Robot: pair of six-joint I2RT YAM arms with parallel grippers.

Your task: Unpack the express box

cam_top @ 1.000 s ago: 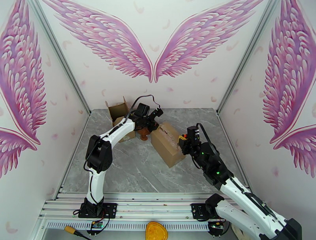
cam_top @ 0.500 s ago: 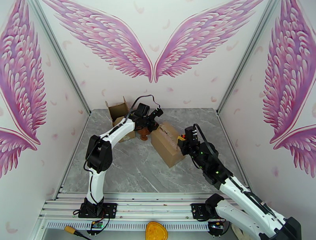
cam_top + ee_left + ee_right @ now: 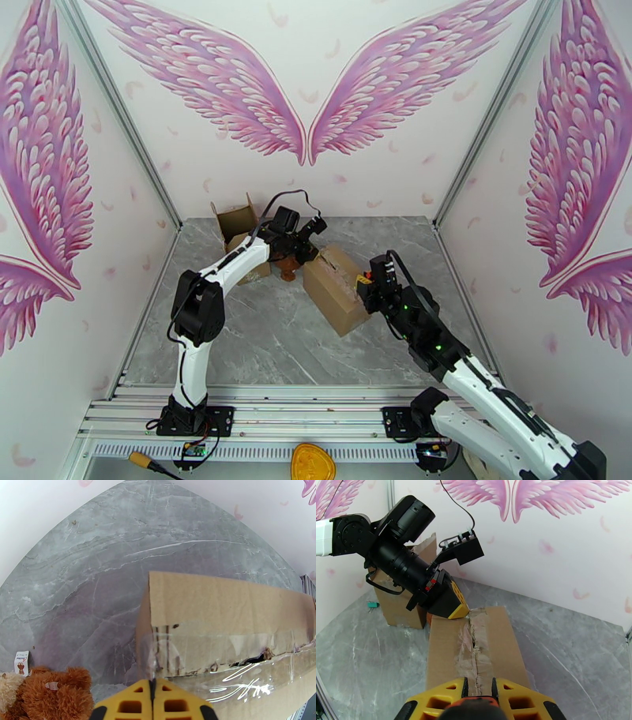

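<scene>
- The box is lying skewed in the middle of the table, with its taped seam facing up and splitting partway along. Nothing is coming out of it yet.
- The left gripper is sitting at the box's far end with its fingers pressed together, right at the clear tape on the corner. If it is pinching only film, a pull is likely to be tearing off a strip without opening the flaps.
- The right gripper is resting over the near end of the seam. Its fingers are standing a little apart around something dark that I cannot make out, so I cannot tell whether it is clamping anything. If it is merely touching, it is giving the box no anchor.
- With a weak anchor, any pull from the far end is risking dragging or tipping the whole box rather than opening it.
- The bear is lying just left of the box's far corner. A sliding box is going to be shoving it toward the open carton at the far left.
- Both grippers are working one seam from opposite ends, so closing in along it is risking a finger clash.
- The cardboard along the seam is looking ragged, so a hard tug is risking ripping the flap instead of lifting it.
</scene>
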